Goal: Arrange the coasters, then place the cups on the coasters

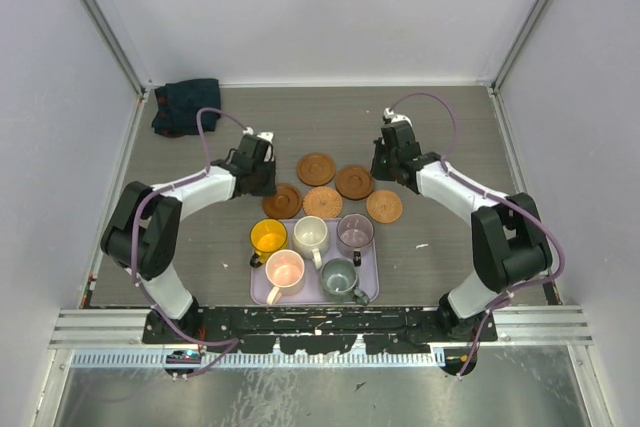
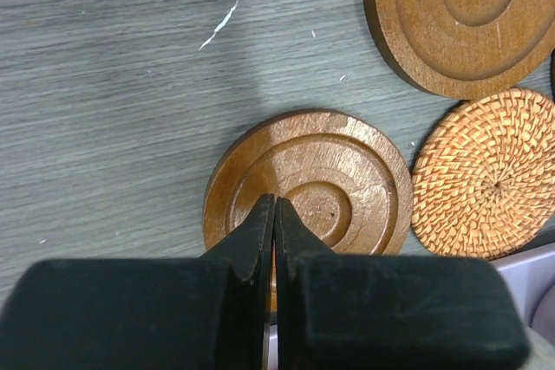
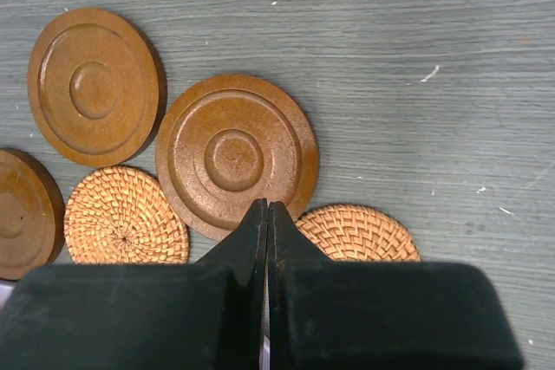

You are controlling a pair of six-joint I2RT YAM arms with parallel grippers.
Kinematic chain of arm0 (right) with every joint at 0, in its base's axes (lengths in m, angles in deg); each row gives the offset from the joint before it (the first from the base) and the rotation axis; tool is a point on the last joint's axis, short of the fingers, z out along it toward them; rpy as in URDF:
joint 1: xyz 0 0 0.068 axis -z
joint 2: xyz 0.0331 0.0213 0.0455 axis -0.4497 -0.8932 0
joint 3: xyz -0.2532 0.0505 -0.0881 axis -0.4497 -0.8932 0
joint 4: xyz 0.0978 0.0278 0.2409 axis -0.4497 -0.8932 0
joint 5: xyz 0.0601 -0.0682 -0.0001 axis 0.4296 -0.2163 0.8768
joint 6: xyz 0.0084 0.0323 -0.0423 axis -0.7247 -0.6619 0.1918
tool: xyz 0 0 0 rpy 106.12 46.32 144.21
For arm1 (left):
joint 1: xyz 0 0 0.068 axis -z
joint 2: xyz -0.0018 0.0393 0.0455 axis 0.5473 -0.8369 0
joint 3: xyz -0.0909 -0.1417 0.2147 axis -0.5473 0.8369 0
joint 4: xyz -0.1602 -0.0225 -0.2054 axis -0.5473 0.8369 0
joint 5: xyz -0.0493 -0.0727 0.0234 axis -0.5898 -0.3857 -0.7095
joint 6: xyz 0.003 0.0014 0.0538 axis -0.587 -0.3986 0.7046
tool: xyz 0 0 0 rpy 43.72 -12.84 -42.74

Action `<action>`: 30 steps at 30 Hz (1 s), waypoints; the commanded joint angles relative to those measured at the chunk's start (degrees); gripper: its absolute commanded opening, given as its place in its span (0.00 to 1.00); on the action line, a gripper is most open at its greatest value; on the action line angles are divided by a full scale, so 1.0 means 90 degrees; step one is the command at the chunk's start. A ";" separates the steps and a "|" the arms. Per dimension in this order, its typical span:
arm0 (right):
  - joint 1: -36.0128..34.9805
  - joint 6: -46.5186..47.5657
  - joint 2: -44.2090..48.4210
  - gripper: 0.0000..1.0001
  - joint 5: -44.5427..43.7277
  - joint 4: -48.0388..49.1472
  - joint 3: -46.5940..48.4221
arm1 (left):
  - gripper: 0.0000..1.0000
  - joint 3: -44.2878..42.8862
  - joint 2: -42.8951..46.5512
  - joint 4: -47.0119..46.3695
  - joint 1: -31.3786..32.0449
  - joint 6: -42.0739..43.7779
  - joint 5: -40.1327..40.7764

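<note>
Five coasters lie in a cluster behind the tray. Three are brown wood (image 1: 316, 168) (image 1: 354, 182) (image 1: 282, 199), two are woven tan (image 1: 322, 202) (image 1: 384, 206). My left gripper (image 2: 274, 202) is shut, its tips over the back left part of a ringed wooden coaster (image 2: 329, 181), with nothing between them. My right gripper (image 3: 266, 206) is also shut and empty, its tips over the edge of another wooden coaster (image 3: 232, 152), beside a woven coaster (image 3: 360, 230). Five cups stand on the lilac tray (image 1: 373, 269): yellow (image 1: 268, 237), white (image 1: 311, 235), purple-grey (image 1: 354, 232), pink (image 1: 285, 269), grey-green (image 1: 340, 277).
A dark blue cloth (image 1: 185, 107) lies bunched at the back left corner. White walls close in the table on three sides. A small white scrap (image 1: 422, 245) lies right of the tray. Both arms reach in over the coasters from either side.
</note>
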 commanded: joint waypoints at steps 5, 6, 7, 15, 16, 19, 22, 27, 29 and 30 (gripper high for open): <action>-0.0221 0.0167 -0.0410 0.01 0.0264 0.0248 0.0487 | 0.01 -0.0360 -0.0215 -0.0231 0.0043 -0.0036 -0.0206; -0.0259 0.0169 -0.0463 0.01 0.0260 0.0238 0.0523 | 0.01 -0.0356 -0.0222 -0.0231 0.0050 -0.0038 -0.0198; -0.0277 0.0160 -0.0516 0.01 0.0264 0.0231 0.0555 | 0.00 -0.0342 -0.0235 -0.0231 0.0055 -0.0043 -0.0190; -0.0482 0.0150 -0.0804 0.01 0.0246 0.0228 0.0663 | 0.00 -0.0286 -0.0349 -0.0221 0.0056 -0.0029 -0.0107; -0.0505 0.0149 -0.0835 0.01 0.0241 0.0224 0.0682 | 0.00 -0.0295 -0.0368 -0.0222 0.0056 -0.0029 -0.0112; -0.0571 0.0159 -0.0935 0.01 0.0229 0.0183 0.0731 | 0.00 -0.0337 -0.0449 -0.0230 0.0058 -0.0055 -0.0119; -0.0607 0.0169 -0.1019 0.01 0.0199 0.0144 0.0787 | 0.00 -0.0387 -0.0552 -0.0231 0.0064 -0.0072 -0.0153; -0.0718 0.0193 -0.0987 0.01 0.0036 0.0049 0.0831 | 0.00 -0.0366 -0.0474 -0.0252 0.0070 -0.0083 -0.0250; -0.0779 0.0203 -0.0847 0.01 -0.0151 0.0066 0.0692 | 0.00 -0.0274 -0.0310 -0.0330 0.0096 -0.0007 -0.0292; -0.0790 0.0204 -0.0755 0.01 -0.0201 0.0084 0.0613 | 0.00 -0.0239 -0.0213 -0.0358 0.0123 0.0050 -0.0333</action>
